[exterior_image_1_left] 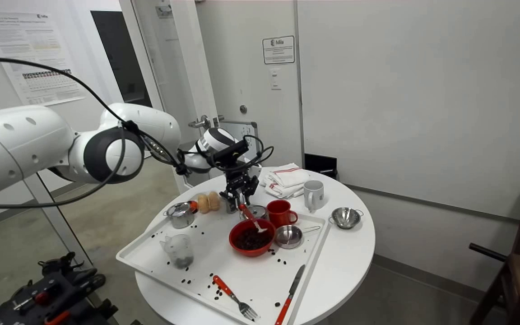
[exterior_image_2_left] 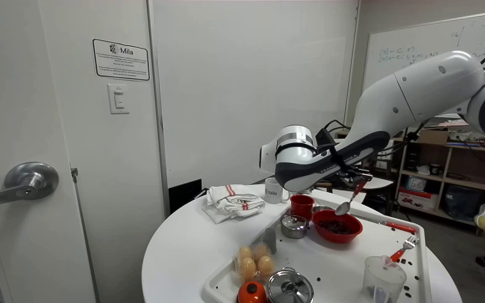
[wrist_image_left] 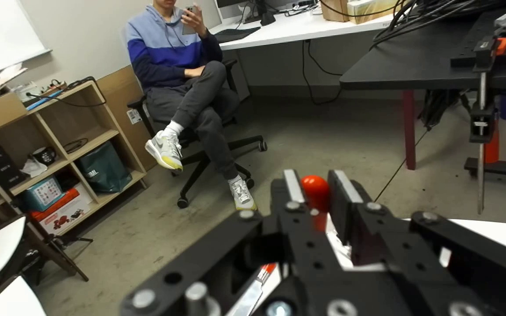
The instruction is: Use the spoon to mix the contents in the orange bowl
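Spoon (exterior_image_2_left: 355, 192) held by the gripper (wrist_image_left: 317, 192) slants over the orange bowl (exterior_image_2_left: 338, 238).

- Bowl (exterior_image_2_left: 336, 238): red-orange; contents (exterior_image_1_left: 250, 239) dark brown to near black.
- Spoon (exterior_image_2_left: 357, 191): red handle, silver head.
- Gripper (wrist_image_left: 317, 191): black with pale grey strips.
- Arm (exterior_image_2_left: 415, 92): glossy white, black sections carrying paler lettering.
- Cup (exterior_image_2_left: 302, 205): plain red.
- Mug (exterior_image_2_left: 273, 191): pale grey, printed with dark lettering.
- Towels (exterior_image_2_left: 234, 200): white, red stripes.
- Fork (exterior_image_1_left: 230, 292): orange-red handle, silver head.
- Knife (exterior_image_1_left: 294, 288): orange-red handle; blade reads dark in an exterior view, silvery in the wrist view.
- Eggs (exterior_image_2_left: 247, 268): light tan.
- Tray (exterior_image_1_left: 210, 243): plain white; loose specks (exterior_image_2_left: 318, 279) on it near black.
- Table (exterior_image_1_left: 345, 262): plain white.
- Hoodie (wrist_image_left: 165, 57): three blocks, light blue over vivid blue over navy.
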Controlling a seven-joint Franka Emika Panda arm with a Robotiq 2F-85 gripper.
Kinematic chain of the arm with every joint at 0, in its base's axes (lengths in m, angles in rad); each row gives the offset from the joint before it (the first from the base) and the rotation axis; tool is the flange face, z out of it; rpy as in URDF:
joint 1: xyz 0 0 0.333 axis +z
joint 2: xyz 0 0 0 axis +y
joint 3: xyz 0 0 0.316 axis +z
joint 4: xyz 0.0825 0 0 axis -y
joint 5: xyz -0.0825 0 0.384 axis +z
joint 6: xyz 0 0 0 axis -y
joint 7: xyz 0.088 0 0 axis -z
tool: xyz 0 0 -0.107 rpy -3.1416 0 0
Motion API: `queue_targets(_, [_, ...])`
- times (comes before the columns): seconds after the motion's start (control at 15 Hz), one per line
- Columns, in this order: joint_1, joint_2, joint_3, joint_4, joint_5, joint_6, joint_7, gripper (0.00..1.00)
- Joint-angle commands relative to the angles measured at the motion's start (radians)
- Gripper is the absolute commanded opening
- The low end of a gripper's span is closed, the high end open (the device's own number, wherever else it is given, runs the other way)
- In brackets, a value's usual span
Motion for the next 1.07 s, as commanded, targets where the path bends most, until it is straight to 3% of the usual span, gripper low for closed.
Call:
queue_targets(0.0, [0.026, 0.012, -0.009, 0.008, 0.031, -0.04, 0.031, 0.08])
queue_targets(0.2, [0.036, 0.003, -0.009, -0.052, 0.027, -0.006, 0.068, 0.08])
queue_targets(0.47, [0.001, 0.009, -0.006, -0.101, 0.04, 0.003, 0.099, 0.08])
queue_targets(1.0, [-0.035, 0.015, 0.001, -0.14, 0.042, 0.029, 0.099, 0.08])
